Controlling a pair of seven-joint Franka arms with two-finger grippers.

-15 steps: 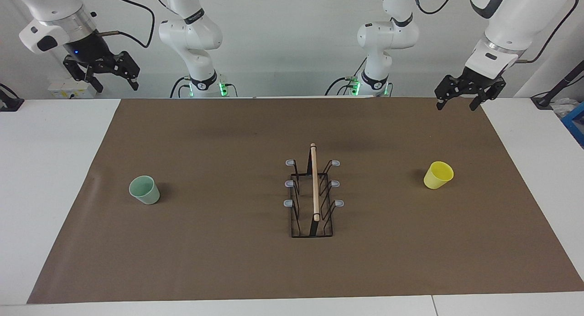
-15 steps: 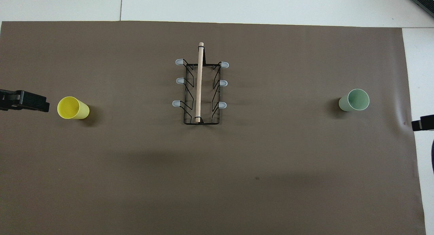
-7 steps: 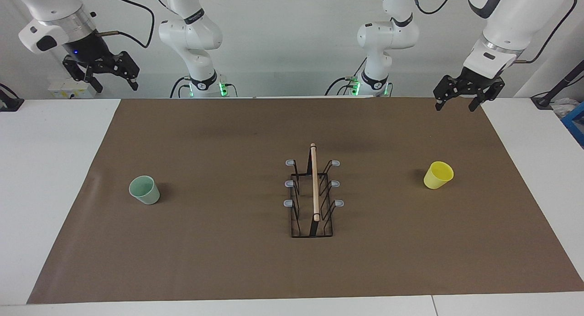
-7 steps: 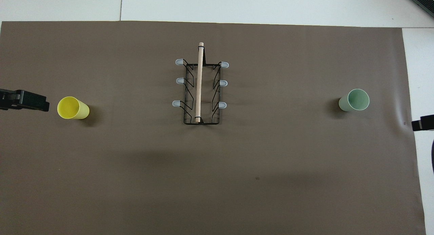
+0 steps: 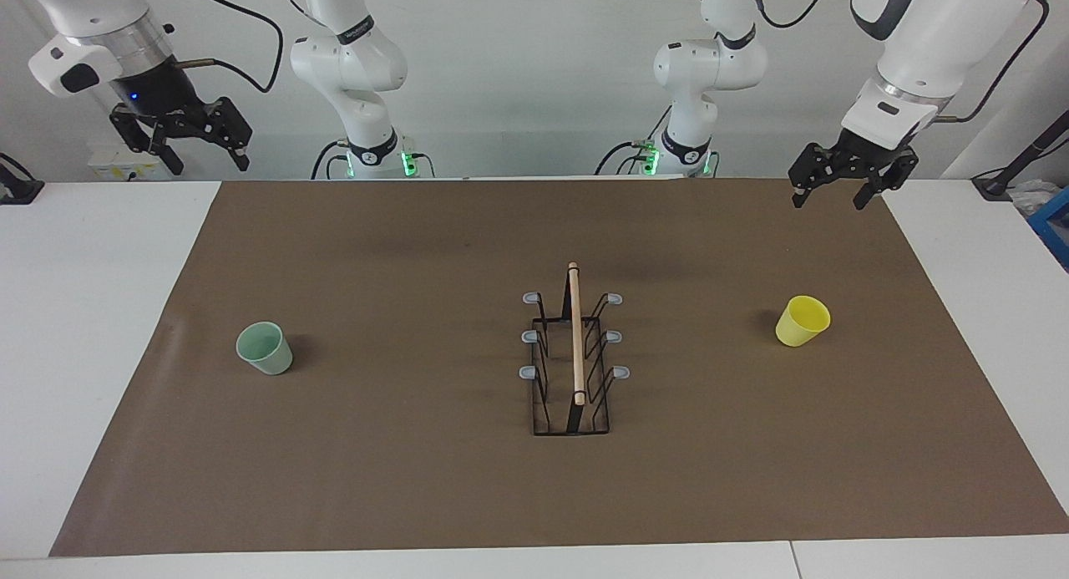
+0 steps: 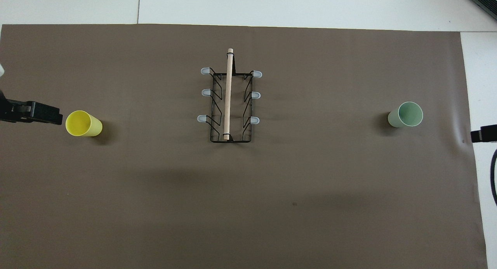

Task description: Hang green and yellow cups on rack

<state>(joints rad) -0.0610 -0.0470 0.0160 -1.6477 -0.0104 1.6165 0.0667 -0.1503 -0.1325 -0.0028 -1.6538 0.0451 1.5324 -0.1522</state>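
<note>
— Where are the cups kept?
— The pale mint-green plastic cup (image 5: pixel 265 348) at frame left, the bright yellow plastic cup (image 5: pixel 803 321) at frame right, flanking the black wire rack (image 5: pixel 573 353), one per arm.
— And the hands?
— The left hand (image 5: pixel 835 196) and right hand (image 5: pixel 205 159) are held released at the top corners; nothing is grasped.

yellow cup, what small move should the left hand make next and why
Probably lower the open left hand toward the small bright yellow plastic cup. That cup stands untouched on the brown mat at the left arm's end, the hand hangs empty in the air, and the black wire rack carries no cups yet.
</note>
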